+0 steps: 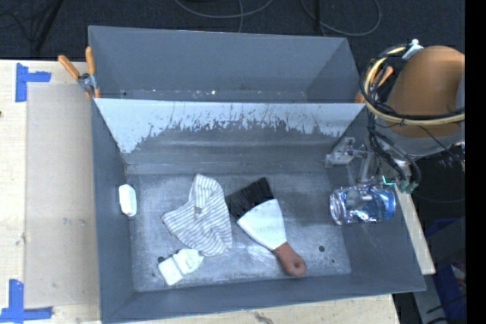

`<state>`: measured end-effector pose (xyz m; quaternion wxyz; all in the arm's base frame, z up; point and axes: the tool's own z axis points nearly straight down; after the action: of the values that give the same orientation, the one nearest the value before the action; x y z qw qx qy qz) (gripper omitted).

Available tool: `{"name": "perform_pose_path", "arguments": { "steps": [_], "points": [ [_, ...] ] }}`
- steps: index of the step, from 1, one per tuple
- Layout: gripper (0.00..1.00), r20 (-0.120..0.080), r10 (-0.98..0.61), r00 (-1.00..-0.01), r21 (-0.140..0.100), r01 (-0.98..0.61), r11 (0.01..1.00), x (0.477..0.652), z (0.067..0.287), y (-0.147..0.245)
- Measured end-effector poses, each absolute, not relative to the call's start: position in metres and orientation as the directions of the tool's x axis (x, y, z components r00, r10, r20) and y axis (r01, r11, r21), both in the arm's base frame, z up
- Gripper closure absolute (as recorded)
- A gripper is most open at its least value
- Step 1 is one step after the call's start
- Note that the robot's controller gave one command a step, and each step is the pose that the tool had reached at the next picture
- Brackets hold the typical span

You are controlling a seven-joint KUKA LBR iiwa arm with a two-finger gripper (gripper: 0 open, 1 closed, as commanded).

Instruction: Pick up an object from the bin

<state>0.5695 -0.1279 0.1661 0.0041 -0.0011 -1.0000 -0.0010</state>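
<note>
Grey sheet metal is making up the bin (228, 80), which is taking up most of the camera view, its sloped walls running down to a scuffed floor. Coming in from the right, the arm (422, 91) is hanging over the bin's right wall, its rounded orange cover looped with black cables.

On the floor, left of centre, a crumpled striped cloth (199, 220) in thin grey and white lines is lying spread out. Just beside it on the right, a wide paintbrush (262, 225) is lying flat on a diagonal. Its black bristles are pointing up and left, touching the cloth's edge, and its reddish-brown handle is pointing toward the front right corner.

Below the orange cover, the pincer (366, 190) is pointing down at the right end of the floor. It is standing directly over a crumpled plastic piece (363, 209), shiny, clear and blue, which is in front of the right wall, reaching out to its rim, well apart from the paintbrush. The pincer is meeting the top of this piece, but I cannot tell whether it is clenched on it or released.

2 small things are lying farther left. A rounded white piece (127, 199) is resting by the left wall, apart from the cloth, and a white blocky piece (181, 264) is lying near the front, touching the cloth's lower edge.
</note>
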Motion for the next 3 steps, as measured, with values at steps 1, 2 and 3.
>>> {"name": "perform_pose_path", "arguments": {
  "steps": [1, 2, 3],
  "points": [
    [0.00, 0.001, 0.000, -1.000, 0.000, 0.000, 1.000, 0.571, 0.171, -0.128],
    [0.00, -0.007, -0.059, -0.998, -0.001, -0.059, 0.998, 0.581, 0.135, -0.135],
    [1.00, -0.009, -0.396, -0.918, 0.008, -0.396, 0.918, 0.576, 0.082, -0.148]
  ]
}}
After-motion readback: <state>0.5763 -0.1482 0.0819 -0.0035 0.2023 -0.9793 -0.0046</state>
